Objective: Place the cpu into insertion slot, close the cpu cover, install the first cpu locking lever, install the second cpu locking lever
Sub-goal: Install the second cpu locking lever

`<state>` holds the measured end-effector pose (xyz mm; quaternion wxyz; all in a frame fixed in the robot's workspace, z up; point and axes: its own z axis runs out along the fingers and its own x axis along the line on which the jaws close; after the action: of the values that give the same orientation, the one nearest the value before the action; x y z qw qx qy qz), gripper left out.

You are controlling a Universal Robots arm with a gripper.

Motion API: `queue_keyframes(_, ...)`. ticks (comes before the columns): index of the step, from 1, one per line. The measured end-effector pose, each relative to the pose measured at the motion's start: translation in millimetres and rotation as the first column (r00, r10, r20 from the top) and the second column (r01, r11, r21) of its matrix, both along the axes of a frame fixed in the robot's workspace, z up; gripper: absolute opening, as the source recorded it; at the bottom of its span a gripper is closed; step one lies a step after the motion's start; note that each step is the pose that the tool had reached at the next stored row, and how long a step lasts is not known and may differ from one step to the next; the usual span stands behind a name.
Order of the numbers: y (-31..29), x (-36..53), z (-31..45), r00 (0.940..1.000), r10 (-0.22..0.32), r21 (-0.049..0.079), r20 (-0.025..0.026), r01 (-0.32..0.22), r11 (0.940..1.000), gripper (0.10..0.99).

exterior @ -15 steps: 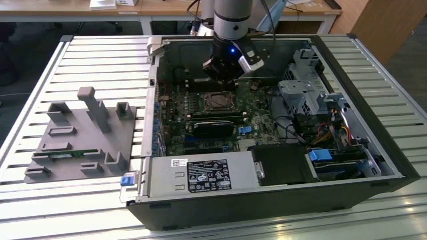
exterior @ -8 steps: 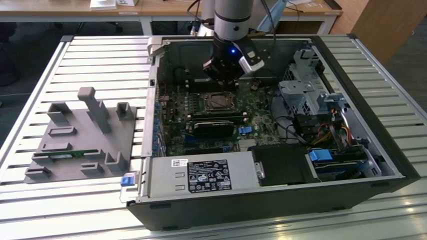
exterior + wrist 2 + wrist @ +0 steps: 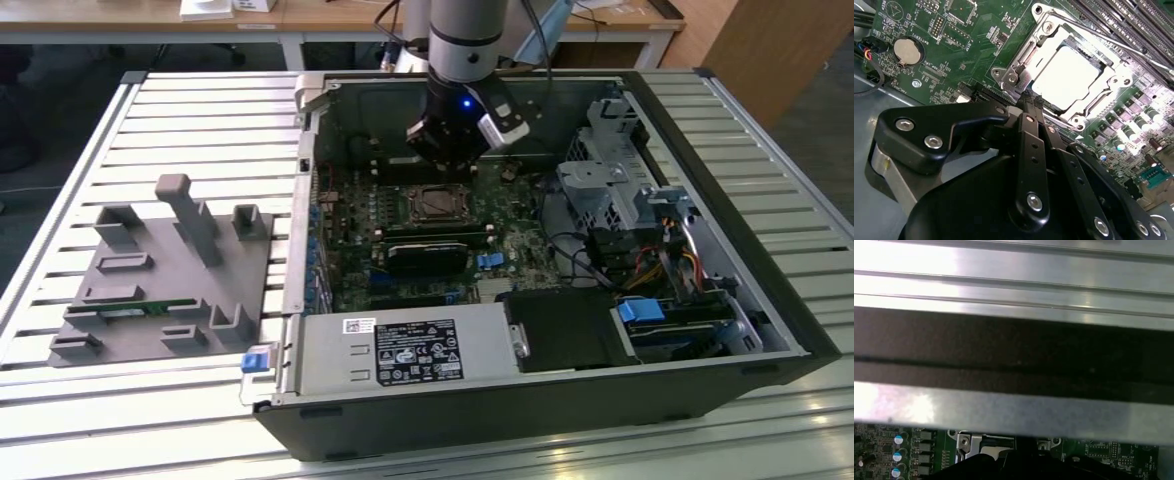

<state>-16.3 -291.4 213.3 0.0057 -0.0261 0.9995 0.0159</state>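
Hand (image 3: 1030, 102) pinched narrow at cpu cover (image 3: 1019, 65) edge, hiding that rim.

Gripper (image 3: 1030, 102) sits with its fingertips pinched together right at the edge of the cover (image 3: 1054, 37), which lies flat over the pale chip (image 3: 1066, 75) on the green board (image 3: 954, 45).

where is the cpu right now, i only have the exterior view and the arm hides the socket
Observer: In the second wrist view the cpu sits in the insertion slot, pale face up.
Operator: is the cover down on it
Observer: Yes, the cpu cover lies flat around it, its window framing the chip.
Operator: and the gripper
Observer: The gripper has its fingertips together, right at the cover's near edge.
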Motion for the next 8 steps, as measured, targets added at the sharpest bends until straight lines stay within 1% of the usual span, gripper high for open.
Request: queue_keyframes(8, -2.0, 0.2, -0.1, 1.0, 0.0, 0.0, 0.0001, 0.0, 1.0, 0.106)
